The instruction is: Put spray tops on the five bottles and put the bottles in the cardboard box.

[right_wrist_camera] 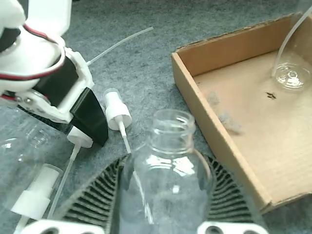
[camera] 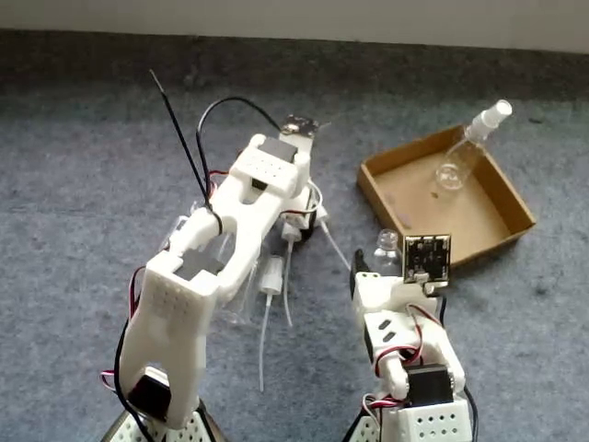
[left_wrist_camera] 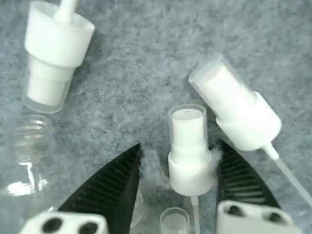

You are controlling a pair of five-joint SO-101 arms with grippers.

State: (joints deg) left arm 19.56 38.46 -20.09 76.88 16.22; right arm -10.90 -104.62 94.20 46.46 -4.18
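Note:
My left gripper is open, its black fingers on either side of a white spray top lying on the grey carpet. A second spray top lies just beyond, and a third rests at the threaded neck of a clear bottle. My right gripper is shut on an upright clear bottle with an uncapped neck, beside the cardboard box. In the high view this held bottle stands at the box's near corner. One bottle with a spray top stands in the box.
More clear bottles lie partly hidden under the left arm. A loose spray top with a long tube lies between the arms. The left arm's fingers sit close to the held bottle. Open carpet lies to the far left.

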